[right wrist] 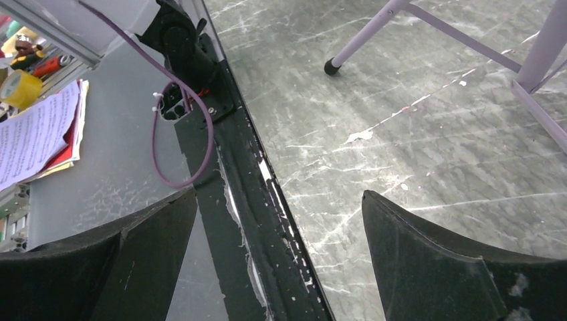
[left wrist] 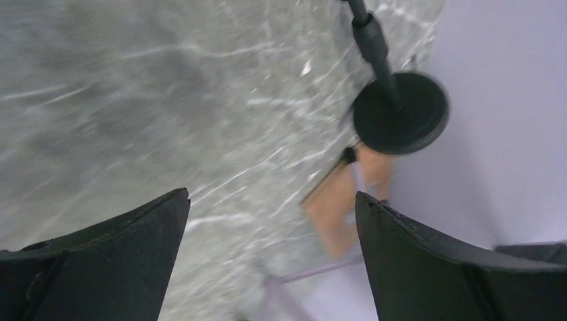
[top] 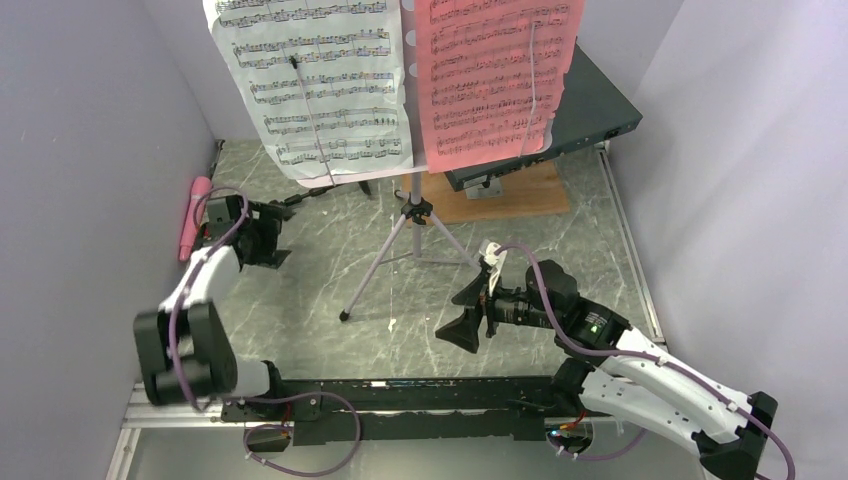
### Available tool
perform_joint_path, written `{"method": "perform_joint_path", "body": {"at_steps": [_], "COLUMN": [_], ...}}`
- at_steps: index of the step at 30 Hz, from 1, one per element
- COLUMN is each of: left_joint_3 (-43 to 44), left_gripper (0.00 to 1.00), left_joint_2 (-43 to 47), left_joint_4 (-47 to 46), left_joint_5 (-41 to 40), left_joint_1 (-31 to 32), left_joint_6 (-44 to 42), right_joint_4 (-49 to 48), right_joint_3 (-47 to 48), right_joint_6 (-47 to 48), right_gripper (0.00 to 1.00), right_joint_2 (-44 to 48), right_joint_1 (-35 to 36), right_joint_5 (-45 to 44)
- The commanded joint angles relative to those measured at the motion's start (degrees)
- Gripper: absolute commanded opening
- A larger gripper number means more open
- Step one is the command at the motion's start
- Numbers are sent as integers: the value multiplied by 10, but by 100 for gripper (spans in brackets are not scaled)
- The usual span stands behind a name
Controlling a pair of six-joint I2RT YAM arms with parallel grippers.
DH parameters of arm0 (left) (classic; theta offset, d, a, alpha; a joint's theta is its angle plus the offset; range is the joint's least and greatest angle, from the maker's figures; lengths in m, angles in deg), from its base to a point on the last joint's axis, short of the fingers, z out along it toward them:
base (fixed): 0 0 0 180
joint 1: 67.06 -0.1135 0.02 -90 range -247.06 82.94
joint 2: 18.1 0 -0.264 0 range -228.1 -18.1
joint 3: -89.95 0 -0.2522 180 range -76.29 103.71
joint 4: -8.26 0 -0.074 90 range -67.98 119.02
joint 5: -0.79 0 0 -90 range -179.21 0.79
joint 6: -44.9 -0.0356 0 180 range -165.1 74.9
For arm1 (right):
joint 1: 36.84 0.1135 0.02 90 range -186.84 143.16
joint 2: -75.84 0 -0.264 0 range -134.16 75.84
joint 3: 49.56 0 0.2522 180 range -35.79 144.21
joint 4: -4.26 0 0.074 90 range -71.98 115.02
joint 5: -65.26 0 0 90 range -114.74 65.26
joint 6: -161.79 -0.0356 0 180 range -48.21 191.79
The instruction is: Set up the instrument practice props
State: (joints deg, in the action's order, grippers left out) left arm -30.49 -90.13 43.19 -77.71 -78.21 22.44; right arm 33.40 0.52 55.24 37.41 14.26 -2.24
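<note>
A dark grey, marble-patterned worktop [top: 300, 300], glossy and scuffed, is enclosed by plain pale lavender walls [top: 90, 150]. At its centre the pale lavender folding tripod [top: 410, 235] is stood with thin tubular legs splayed for stability; the one leg end seen closely is capped in black rubber. The music-stand desk [top: 385, 176] is carried on top and is almost wholly covered. The white music sheet [top: 315, 90] is set on its left and the pink music sheet [top: 495, 80] on its right, each pinned by a thin retaining wire, presumably against slipping.

The pink microphone [top: 192, 215], smooth and rod-shaped, is lodged at the left against the wall. The small black mic stand [left wrist: 401, 114], with a matt round base, is lying on its side apart from it, so mounting is judged outstanding. A dark flat rack-mount box [top: 590, 110] is rested on a wooden board [top: 510, 195] at the far right.

The left gripper [top: 262, 240] is held near the microphone, jaws apart and empty. The right gripper [top: 465, 315] is held raised beside the tripod, jaws likewise apart, nothing gripped.
</note>
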Motion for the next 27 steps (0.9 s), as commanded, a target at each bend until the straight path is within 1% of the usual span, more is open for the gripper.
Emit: {"method": "perform_joint_path", "body": {"at_steps": [1, 3, 7, 9, 11, 14, 16, 18, 19, 20, 21, 23, 25, 26, 27], "left_joint_3": [27, 61, 118, 133, 155, 192, 201, 204, 200, 192, 177, 151, 126, 110, 98], "left_gripper": [97, 96, 97, 97, 98, 97, 96, 91, 86, 77, 67, 42, 28, 21, 13], "left_joint_2": [-156, -218, -292, -332, -380, -436, -458, -478, -487, -495, -503, -515, -514, -503, -481], "left_joint_4": [-266, -308, -304, -320, -349, -349, -365, -391, -414, -448, -499, -587, -646, -675, -682], "left_joint_5": [109, 85, -82, -141, -172, -210, -251, -288, -296, -302, -308, -309, -293, -282, -265], "left_joint_1": [5, 26, 89, 106, 107, 128, 134, 136, 136, 137, 136, 133, 124, 117, 108], "left_joint_6": [233, 279, 317, 344, 363, 395, 404, 407, 409, 408, 403, 395, 381, 357, 319], "right_joint_4": [-23, -11, 11, 13, 10, 8, 10, 16, 22, 27, 32, 41, 40, 38, 36], "right_joint_3": [0, 7, 15, 15, 14, 12, 10, 9, 10, 11, 13, 15, 14, 15, 17], "right_joint_6": [20, 33, 48, 48, 42, 30, 25, 22, 21, 21, 20, 20, 21, 21, 20], "right_gripper": [96, 96, 97, 97, 97, 97, 97, 97, 97, 97, 97, 97, 96, 96, 95], "right_joint_2": [9, 4, -2, -1, 4, 15, 25, 34, 37, 41, 43, 49, 57, 60, 62], "right_joint_1": [0, 0, 0, 0, 0, 0, 0, 0, 0, 0, 0, 0, 0, 0, 0], "right_joint_5": [-18, -27, -41, -40, -36, -33, -36, -44, -50, -56, -64, -81, -85, -86, -86]}}
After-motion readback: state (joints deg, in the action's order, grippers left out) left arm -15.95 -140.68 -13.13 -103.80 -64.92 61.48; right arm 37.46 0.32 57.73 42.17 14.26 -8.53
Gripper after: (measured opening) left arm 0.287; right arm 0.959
